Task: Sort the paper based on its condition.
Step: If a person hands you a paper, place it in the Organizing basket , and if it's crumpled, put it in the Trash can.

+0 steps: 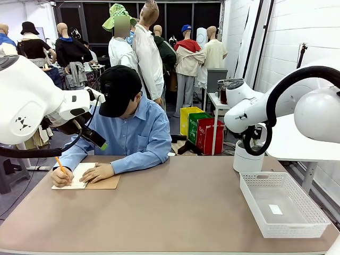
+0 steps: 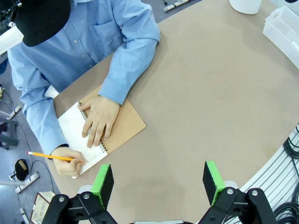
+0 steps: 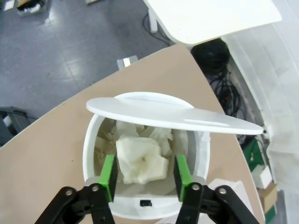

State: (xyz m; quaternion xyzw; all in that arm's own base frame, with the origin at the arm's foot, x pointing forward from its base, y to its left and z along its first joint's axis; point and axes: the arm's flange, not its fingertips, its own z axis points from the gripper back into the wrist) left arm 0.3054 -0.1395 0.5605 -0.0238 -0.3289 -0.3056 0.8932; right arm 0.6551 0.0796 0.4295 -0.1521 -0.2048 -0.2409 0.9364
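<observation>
Glossy white rounded arms (image 1: 32, 98), black cable (image 1: 273, 93), green-padded black fingers (image 2: 103, 184), person's blue shirt (image 1: 143, 133), black cap (image 1: 121, 87).

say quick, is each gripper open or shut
left gripper: open, holding nothing
right gripper: pads either side of crumpled paper over the bin; partly open; whether it is opening cannot be told

Robotics lab or test room, by the look of it. Two white robot arms, left arm (image 1: 26, 101) and right arm (image 1: 249, 109), at either side of a brown table (image 1: 175, 207). Behind the table's far right corner, painted white brick wall (image 1: 303, 37), white side table (image 1: 215, 101), coloured bins (image 1: 204, 133). Beside the table, bare grey floor (image 3: 56, 51) and coiled black cables (image 3: 219, 60).
</observation>
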